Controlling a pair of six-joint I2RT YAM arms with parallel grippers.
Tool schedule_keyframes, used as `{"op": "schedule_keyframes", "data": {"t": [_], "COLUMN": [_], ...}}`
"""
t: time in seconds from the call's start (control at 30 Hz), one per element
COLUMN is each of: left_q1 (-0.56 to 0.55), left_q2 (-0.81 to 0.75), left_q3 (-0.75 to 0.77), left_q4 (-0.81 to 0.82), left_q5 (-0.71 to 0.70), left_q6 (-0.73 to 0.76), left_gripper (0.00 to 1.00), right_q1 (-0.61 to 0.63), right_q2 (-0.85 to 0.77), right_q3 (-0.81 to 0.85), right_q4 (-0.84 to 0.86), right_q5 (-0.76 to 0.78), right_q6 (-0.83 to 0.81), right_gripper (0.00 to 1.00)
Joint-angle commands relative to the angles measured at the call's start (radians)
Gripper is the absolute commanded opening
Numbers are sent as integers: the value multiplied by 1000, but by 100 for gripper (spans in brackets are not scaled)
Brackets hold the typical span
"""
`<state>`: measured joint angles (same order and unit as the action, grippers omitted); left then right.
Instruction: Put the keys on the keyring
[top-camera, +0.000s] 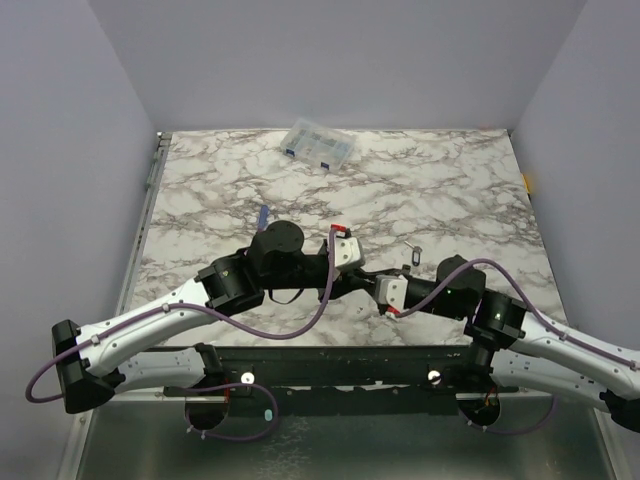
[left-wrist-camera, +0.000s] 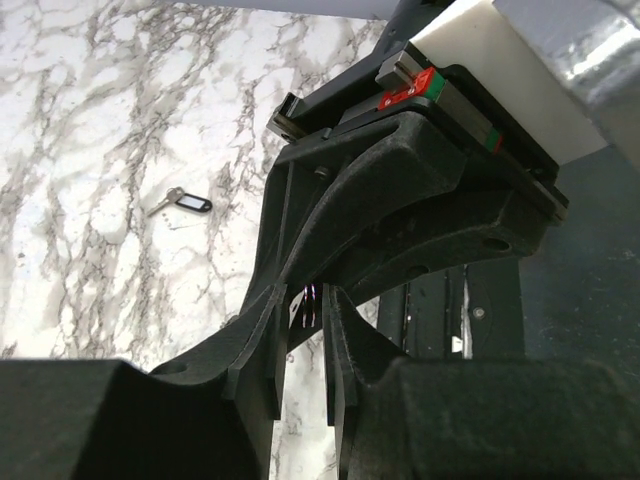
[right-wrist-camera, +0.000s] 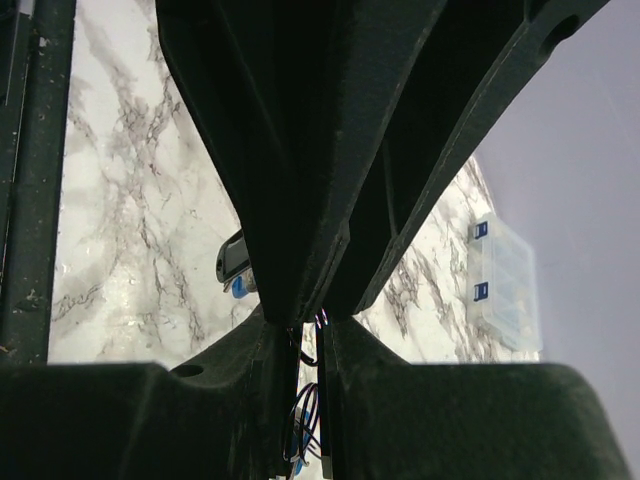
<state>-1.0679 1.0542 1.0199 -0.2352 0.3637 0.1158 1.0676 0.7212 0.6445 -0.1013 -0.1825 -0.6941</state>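
Both grippers meet high over the front middle of the table. My right gripper (top-camera: 378, 290) (right-wrist-camera: 312, 345) is shut on the keyring (right-wrist-camera: 318, 420), whose thin wire loops run between its fingers. My left gripper (top-camera: 368, 280) (left-wrist-camera: 310, 320) faces it, its jaws a narrow gap apart around the keyring (left-wrist-camera: 312, 300) wire at their tips. One key with a black tag (top-camera: 413, 256) (left-wrist-camera: 190, 205) lies loose on the marble behind the grippers. In the right wrist view a black tag (right-wrist-camera: 232, 258) and a blue bit (right-wrist-camera: 240, 287) show beside the left finger; their link to the ring is hidden.
A slim blue-handled screwdriver (top-camera: 263, 215) lies on the marble behind the left wrist. A clear compartment box (top-camera: 318, 143) (right-wrist-camera: 505, 285) stands at the table's back edge. Grey walls close in the left, right and back sides.
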Motion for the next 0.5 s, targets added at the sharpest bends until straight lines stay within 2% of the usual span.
{"op": "schedule_keyframes", "data": {"t": [0.0,0.2,0.3,0.4,0.47], "left_q1": [-21,-62,-81,-98,-103], "left_q2": [-6,-23,-27,-30,-32], "left_q3": [-16,-52,-64,-74,-83], "left_q4": [12,27,36,41,42], "left_q5": [-92,-208,-253,-296,-317], "left_q6": [51,100,126,155,167], "left_gripper": [28,26,16,0,0], "right_q1": [9,9,9,9,10], "right_q2": [10,17,25,25,21], "right_q3": [61,82,91,97,95], "right_q4": [54,67,70,87,92], "right_q5": [1,-13,-30,-42,-46], "right_q6": [50,103,127,158,181], "right_gripper": [0,1,1,1,1]}}
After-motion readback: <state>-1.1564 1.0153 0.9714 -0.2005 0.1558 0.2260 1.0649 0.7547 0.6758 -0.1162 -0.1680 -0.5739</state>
